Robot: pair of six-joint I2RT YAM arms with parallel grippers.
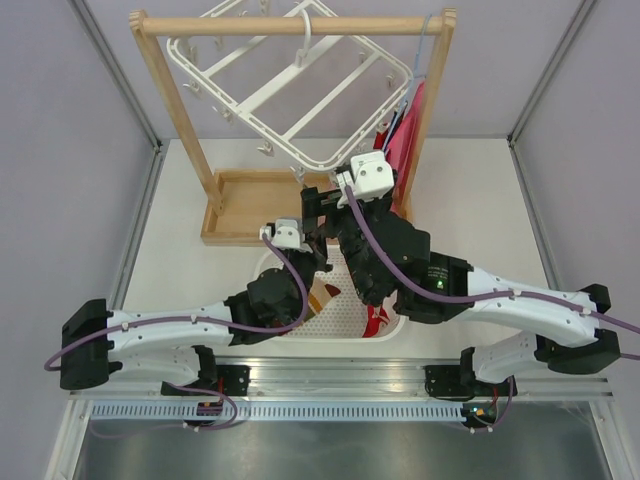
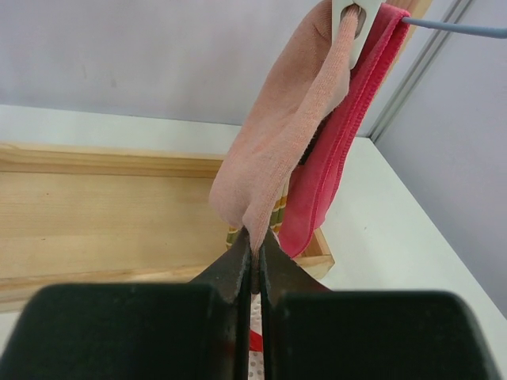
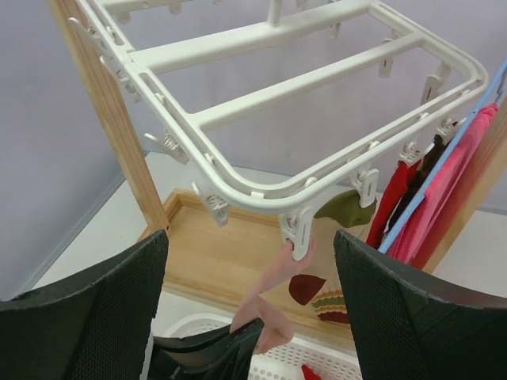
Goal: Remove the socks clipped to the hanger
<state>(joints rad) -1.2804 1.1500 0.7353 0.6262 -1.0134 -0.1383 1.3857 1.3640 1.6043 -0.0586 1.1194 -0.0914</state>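
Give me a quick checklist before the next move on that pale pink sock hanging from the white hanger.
1. Left pincer shut on the lower end of the pale pink sock: ok.
2. Sock released from its clip: not ok, it is clipped at the top.
3. Right pincer open: ok.
4. Right pincer touching that clip: not ok, it is short of it.
5. Basket under the sock: ok.
6. Sock taut enough to pull free: cannot tell.
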